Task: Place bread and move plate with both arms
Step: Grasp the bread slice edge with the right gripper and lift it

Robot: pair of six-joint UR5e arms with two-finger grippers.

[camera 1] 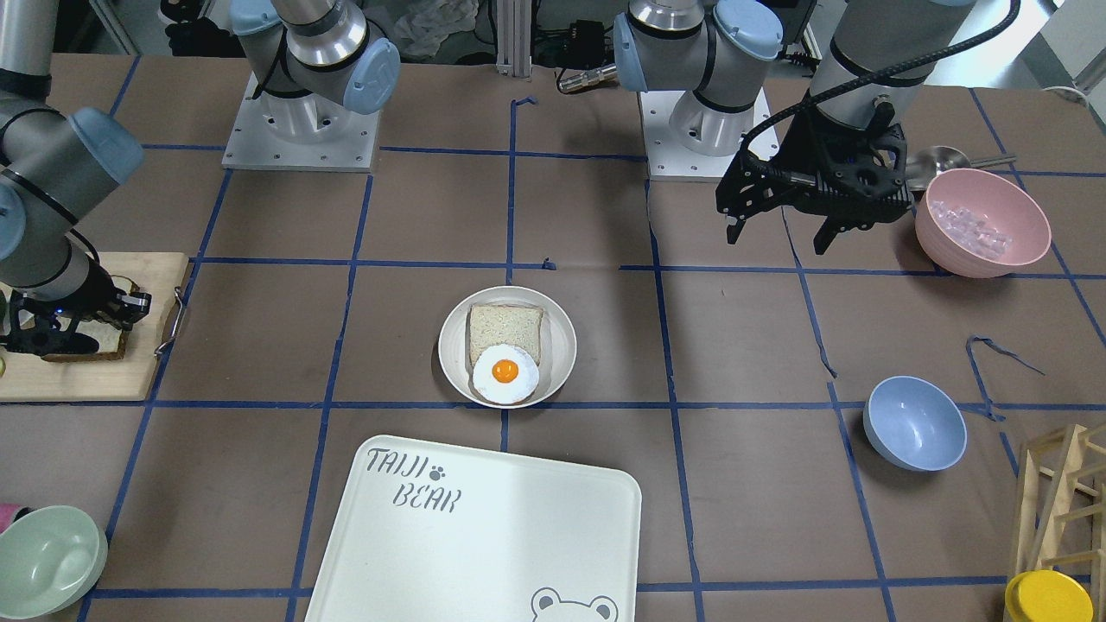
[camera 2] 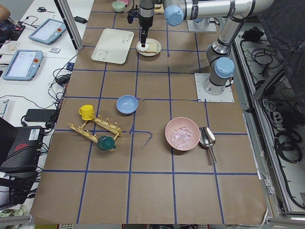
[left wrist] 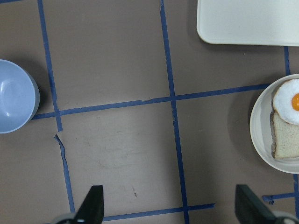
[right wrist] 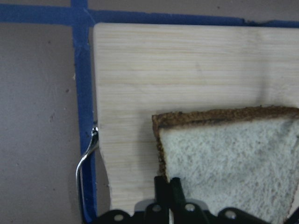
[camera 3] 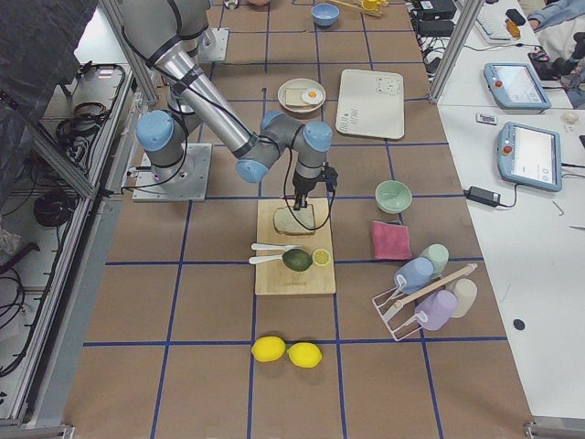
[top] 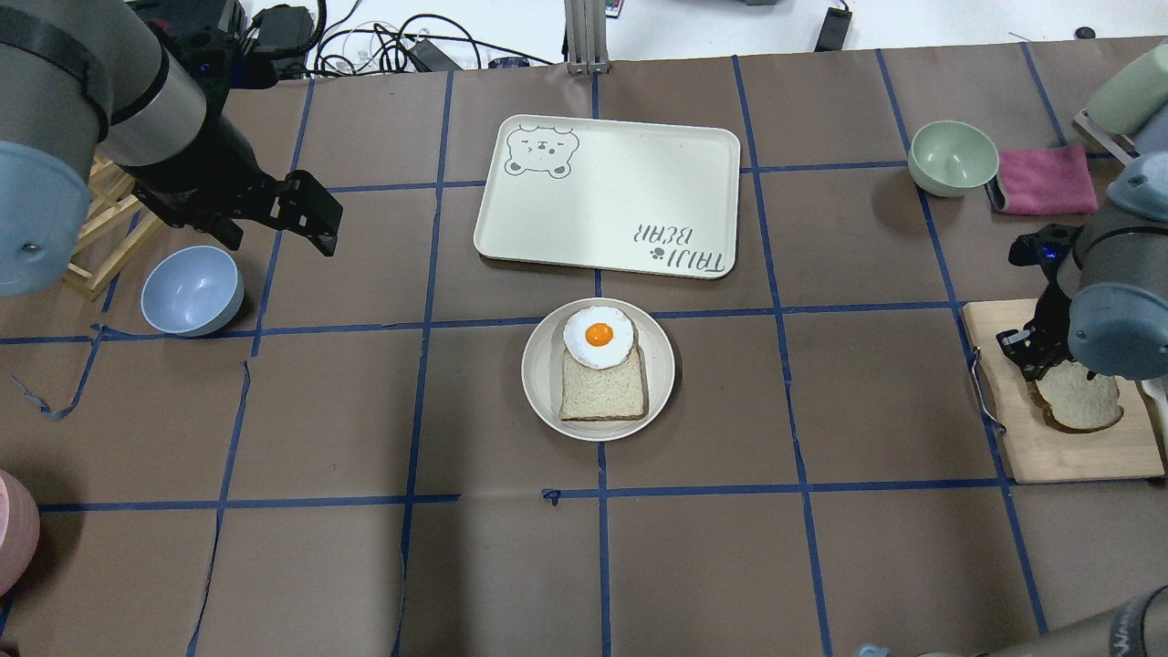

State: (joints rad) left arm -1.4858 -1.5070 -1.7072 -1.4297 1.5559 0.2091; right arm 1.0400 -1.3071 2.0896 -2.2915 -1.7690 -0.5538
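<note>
Bread (right wrist: 224, 158) lies flat on the board (right wrist: 187, 65) at the robot's right end of the counter (top: 821, 566), well apart from the plate (top: 538, 374) at the centre. The right pincer (right wrist: 169, 186) stands at its crust corner, fingers drawn together with barely a gap; whether crust is pinched between them I cannot tell. The plate carries a squarer slice (top: 602, 394) and an egg (top: 598, 336). The left pincer (left wrist: 170, 211) hangs spread wide above the counter, between the blue bowl (left wrist: 14, 95) and the plate.

The right hand (camera 3: 304, 208) is down at the bread (camera 3: 287, 224) (on a wooden board (camera 3: 285, 282)).
</note>
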